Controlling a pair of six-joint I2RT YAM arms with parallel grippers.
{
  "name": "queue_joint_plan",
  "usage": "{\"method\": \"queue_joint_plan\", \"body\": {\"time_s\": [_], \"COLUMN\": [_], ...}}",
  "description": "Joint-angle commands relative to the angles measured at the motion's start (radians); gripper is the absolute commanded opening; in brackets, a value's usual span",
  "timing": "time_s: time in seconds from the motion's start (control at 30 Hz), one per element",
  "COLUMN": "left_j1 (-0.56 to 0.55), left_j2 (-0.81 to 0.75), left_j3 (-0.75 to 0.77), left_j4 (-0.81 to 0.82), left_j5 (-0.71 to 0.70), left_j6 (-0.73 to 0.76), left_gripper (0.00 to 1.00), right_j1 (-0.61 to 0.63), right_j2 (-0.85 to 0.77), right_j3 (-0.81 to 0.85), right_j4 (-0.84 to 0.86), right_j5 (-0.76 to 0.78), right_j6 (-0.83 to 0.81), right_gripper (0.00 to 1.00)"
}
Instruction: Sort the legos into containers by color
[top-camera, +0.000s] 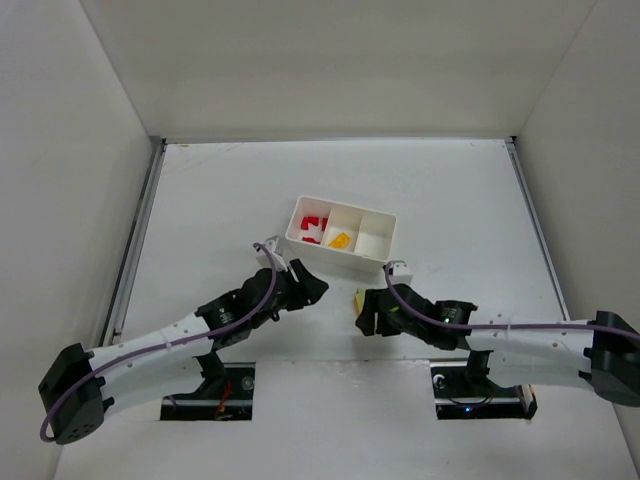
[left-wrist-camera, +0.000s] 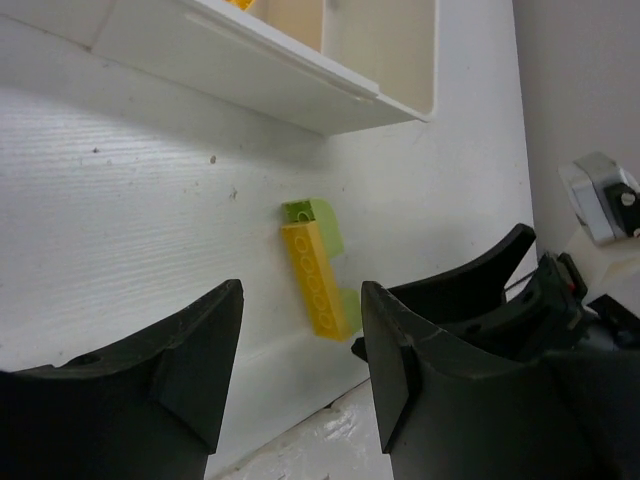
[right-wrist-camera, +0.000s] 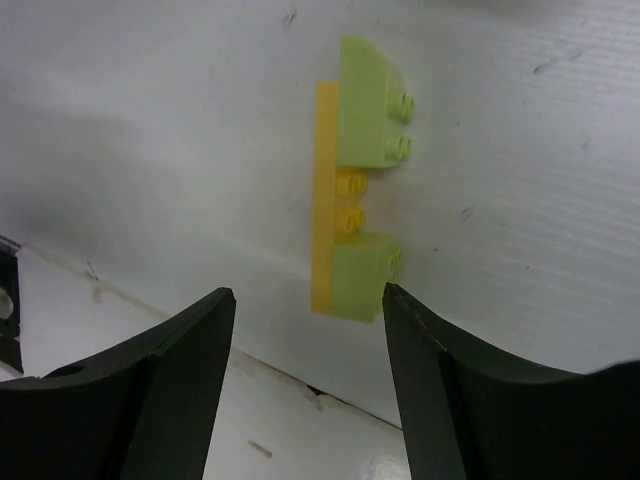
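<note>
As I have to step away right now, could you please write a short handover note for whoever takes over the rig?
Left gripper: open, empty, near the tray.
Right gripper: open, empty, facing the joined pieces.
Tray, seen from above: red legos in the left compartment, a yellow-orange lego in the middle, right compartment looks empty.
Between the grippers: a yellow plate with two pale green bricks stuck on.
Left to do: probably pull these apart, yellow to the middle, green to the right.
</note>
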Motion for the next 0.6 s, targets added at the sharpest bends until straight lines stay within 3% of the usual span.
{"method": "queue_joint_plan", "body": {"time_s": [0.0, 0.3, 0.57], "left_j1": [0.036, 0.036, 0.064], "left_j2": [-0.008, 0.0, 0.043], "left_j3": [-0.057, -0.07, -0.125], "left_j4": [0.081, 0.122, 0.216], "left_j5": [0.07, 0.141, 0.224], "left_j6": [-0.091, -0.126, -0.189], "left_gripper": [0.48, 0.52, 0.53], "right_j1": [0.027, 0.03, 0.03], "right_j2": [0.027, 0.154, 0.179], "right_j3": [-0.008, 0.049, 0.039], "right_j4": [-0.019, -0.033, 0.039], "right_j5": [0.03, 0.104, 0.107], "right_j6": [0.075, 0.072, 0.055], "right_gripper": [0.67, 0.63, 0.36]}}
